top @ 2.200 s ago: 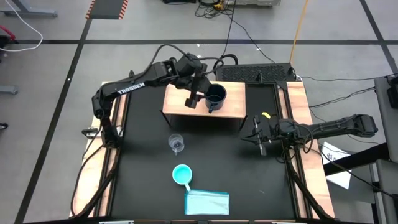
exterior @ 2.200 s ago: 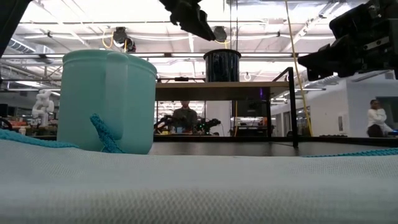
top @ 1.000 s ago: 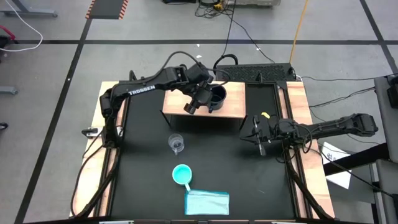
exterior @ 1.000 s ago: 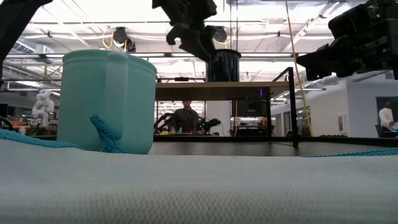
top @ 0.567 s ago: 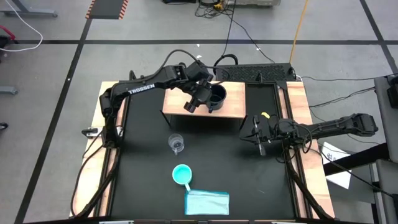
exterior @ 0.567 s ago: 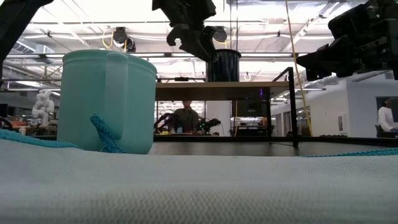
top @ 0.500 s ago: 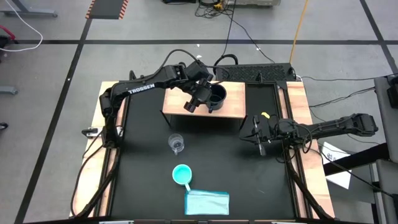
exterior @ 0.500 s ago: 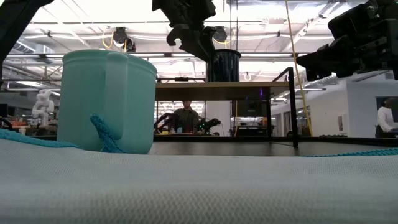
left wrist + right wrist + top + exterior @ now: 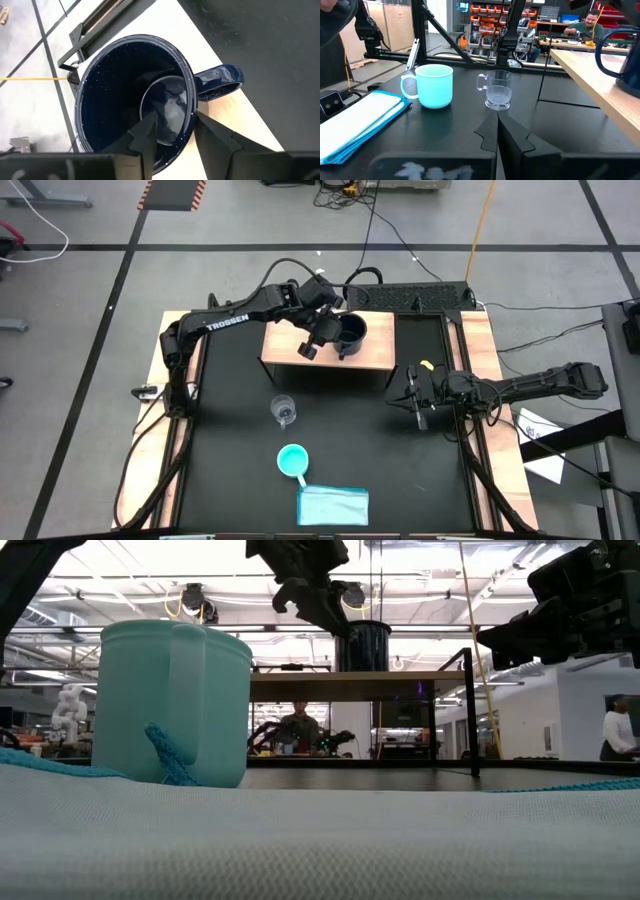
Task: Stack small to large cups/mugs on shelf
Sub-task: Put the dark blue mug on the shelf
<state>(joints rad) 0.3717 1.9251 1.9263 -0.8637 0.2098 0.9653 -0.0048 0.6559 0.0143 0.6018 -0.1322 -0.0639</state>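
The dark navy mug (image 9: 352, 330) stands upright on the light-wood shelf (image 9: 290, 345), toward its right half, with its handle (image 9: 220, 80) toward the near side. My left gripper (image 9: 334, 338) is open around the mug's rim; it also shows in the left wrist view (image 9: 175, 120). The clear glass cup (image 9: 283, 411) and the turquoise mug (image 9: 292, 461) stand on the black table in front of the shelf. My right gripper (image 9: 412, 398) is shut and empty, hovering right of the shelf. My left gripper has one finger (image 9: 150, 125) inside the navy mug and one outside, with the wall at the rim (image 9: 191, 107) between them, close to the handle. The fingers come from above, slanting down from the far left. The mug stays upright with its base on the shelf top (image 9: 400, 685).
A folded light blue cloth (image 9: 333, 505) lies at the near edge, next to the turquoise mug. A black frame (image 9: 420, 298) stands behind the shelf. Wooden strips (image 9: 480, 350) edge the table. People (image 9: 297, 725) show in the room beyond.
My left gripper has come from the mug's left side onto its rim. Gripper and navy mug have then shifted a little toward the table's right along the shelf top. The mug has stayed upright.
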